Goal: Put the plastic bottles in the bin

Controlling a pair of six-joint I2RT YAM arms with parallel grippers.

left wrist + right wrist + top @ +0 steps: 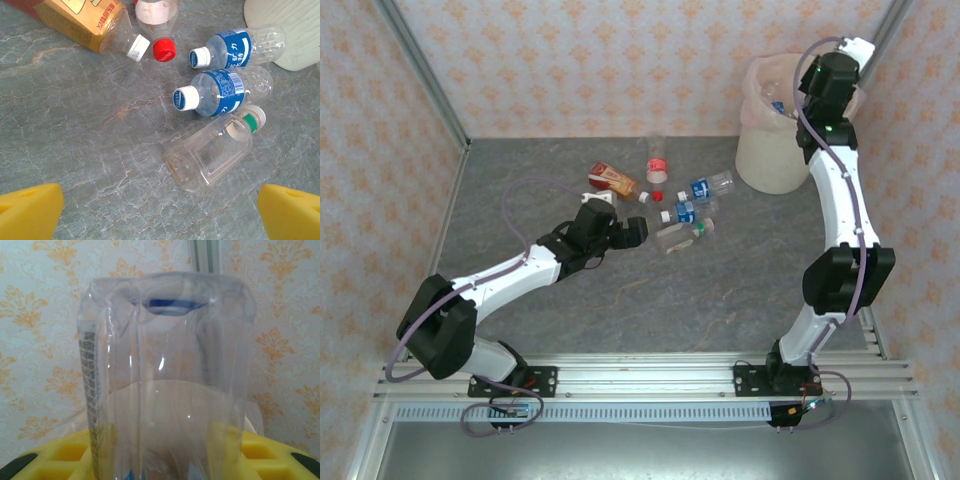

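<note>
Over the bin (770, 165) rim, right claw (792, 98) around a clear bottle (165, 365).

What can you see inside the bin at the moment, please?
Inside the bin, the pink liner and some clear plastic with a blue patch show; the right arm above the opening covers the rest.

The left arm (510, 270) stretches low with jaws wide apart; the right arm (837, 195) reaches high, jaws clamped.
</note>
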